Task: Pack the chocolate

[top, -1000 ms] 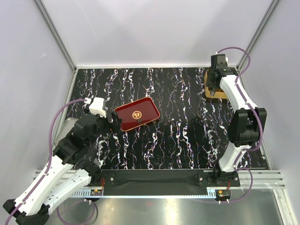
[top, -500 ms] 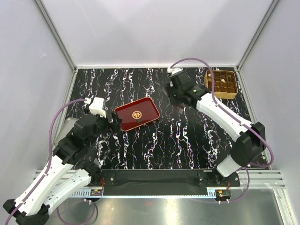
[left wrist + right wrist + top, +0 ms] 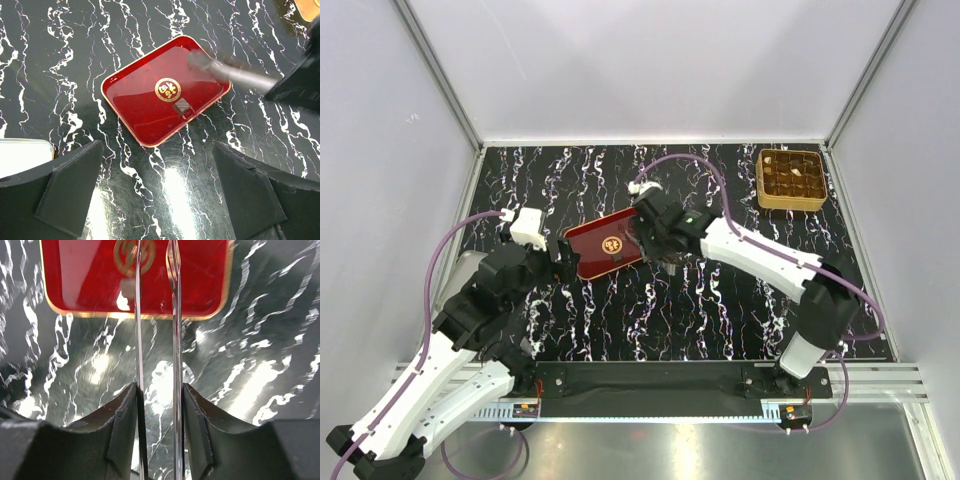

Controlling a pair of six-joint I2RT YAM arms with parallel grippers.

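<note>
The red tray (image 3: 600,247) with a gold emblem lies left of the table's middle. One small dark chocolate (image 3: 182,106) sits on the tray (image 3: 135,100) just beside the emblem. My right gripper (image 3: 655,232) is shut on thin metal tongs (image 3: 173,315). In the right wrist view its fingers (image 3: 159,387) clamp the two blades, whose tips reach over the tray's (image 3: 85,280) near edge. The tongs are blurred in the left wrist view (image 3: 225,72). My left gripper (image 3: 157,150) is open and empty, just short of the tray's left corner (image 3: 562,256).
The square golden box (image 3: 791,179) with a grid of compartments, some holding brown and pale pieces, stands at the far right corner. A pale flat object (image 3: 22,155) lies under my left arm at the table's left edge. The table is black marble-patterned.
My right arm has swung from the golden box at the far right across the table to the red tray, carrying the tongs. The left arm has not moved.
</note>
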